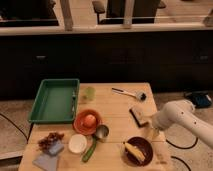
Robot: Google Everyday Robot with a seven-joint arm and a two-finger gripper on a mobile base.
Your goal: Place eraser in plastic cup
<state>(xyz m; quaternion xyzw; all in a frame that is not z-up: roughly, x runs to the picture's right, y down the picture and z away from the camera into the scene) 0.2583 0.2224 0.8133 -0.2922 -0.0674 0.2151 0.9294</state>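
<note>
The eraser (pixel 135 113), a small dark block with a tan top, lies on the right part of the wooden table (pixel 115 107). The plastic cup (pixel 89 93), pale green and translucent, stands upright at the back of the table, just right of the green tray. My gripper (pixel 146 122), at the end of the white arm (pixel 177 117) coming in from the right, is at the eraser's near end, low over the table. The cup is well to the left of the gripper.
A green tray (pixel 52 102) sits at back left. An orange plate (pixel 77 126) holds an orange fruit (pixel 89 119). Nearby are a metal cup (pixel 101 132), a white bowl (pixel 77 143), a dark bowl (pixel 146 143) with a banana, and a brush (pixel 129 92).
</note>
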